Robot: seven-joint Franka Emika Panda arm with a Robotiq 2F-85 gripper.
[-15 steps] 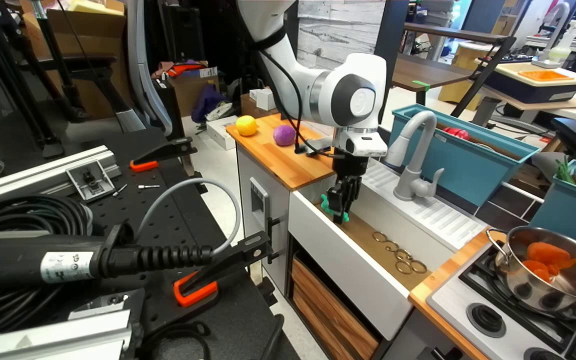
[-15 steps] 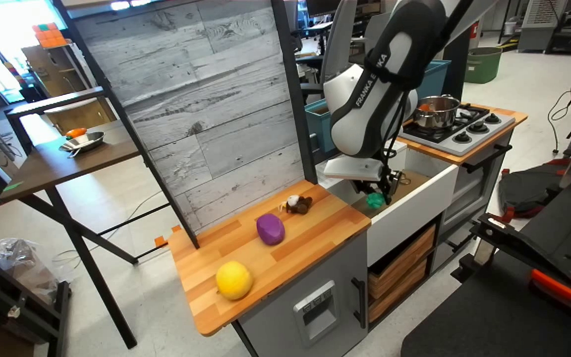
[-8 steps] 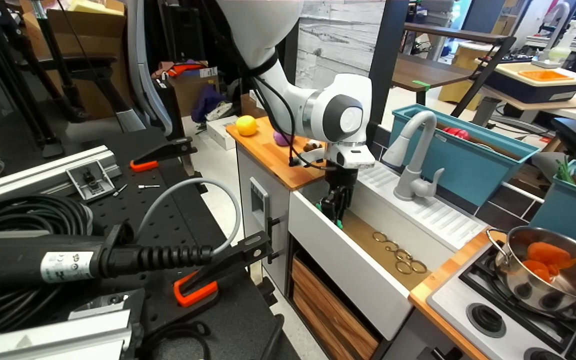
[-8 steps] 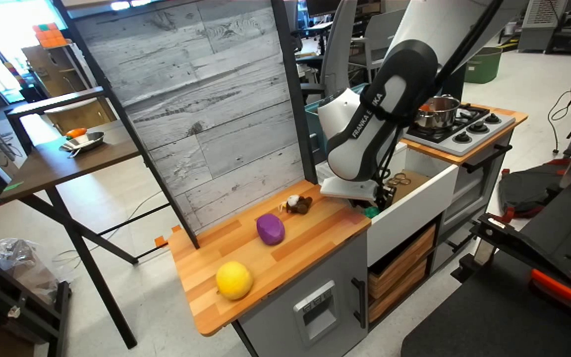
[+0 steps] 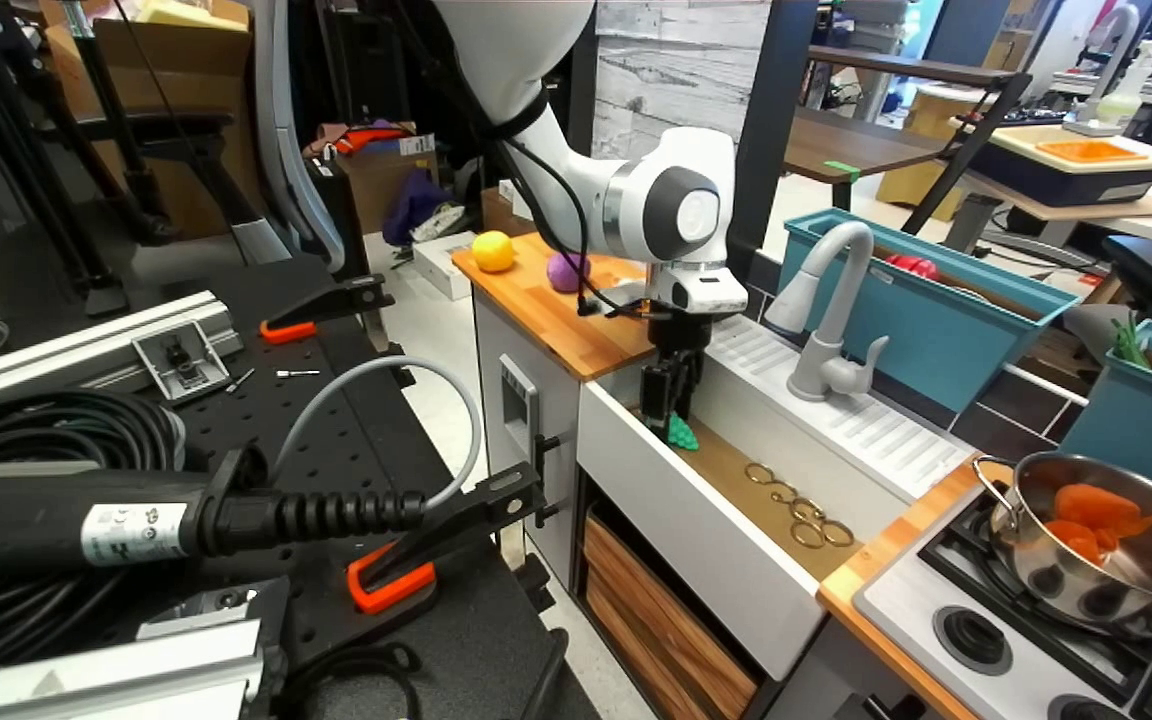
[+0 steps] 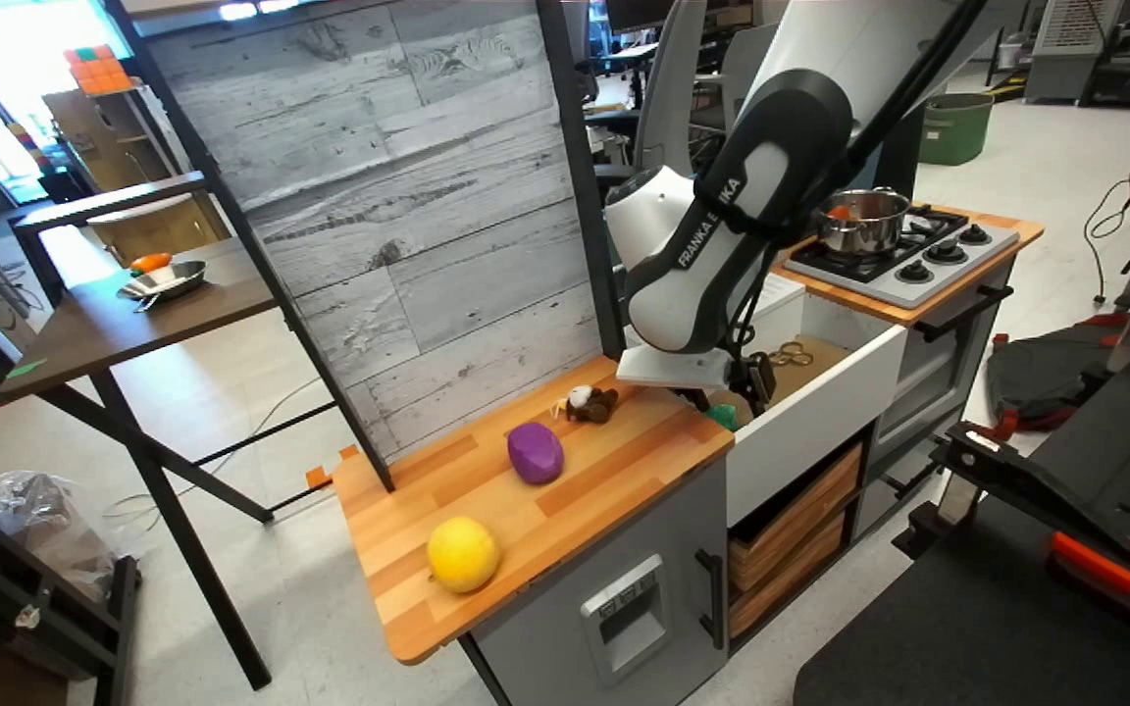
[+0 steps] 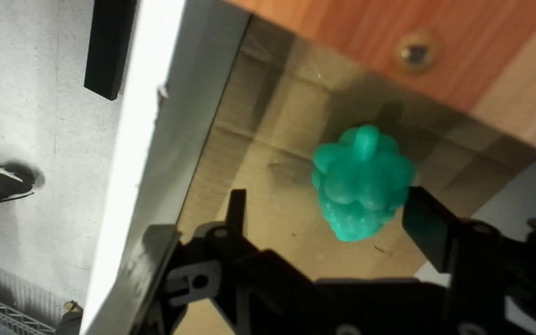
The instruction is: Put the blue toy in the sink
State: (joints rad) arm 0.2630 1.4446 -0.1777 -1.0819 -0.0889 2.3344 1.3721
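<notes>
The blue toy (image 7: 363,181), a teal bunch of rounded bumps with a short stem, lies on the tan bottom of the sink (image 5: 706,540) at the end by the wooden counter. In the wrist view my gripper (image 7: 324,197) stands open, its fingers wide apart. The toy sits ahead of the fingertips, closer to the right finger (image 7: 428,228); whether they touch I cannot tell. In an exterior view the toy (image 5: 682,432) shows just below the fingers, partly covered by them. The gripper hides part of the toy (image 6: 722,417) in an exterior view too.
The sink's front wall (image 6: 820,427) and the wooden counter edge (image 7: 412,60) flank the gripper closely. A grey faucet (image 5: 826,310) rises behind. Gold rings (image 5: 806,510) lie farther along the basin. A purple toy (image 6: 536,454), yellow ball (image 6: 464,555) and brown toy (image 6: 592,404) sit on the counter.
The gripper has come down inside the sink with the toy, opened and let go of it. Over the last half second it has sunk slightly.
</notes>
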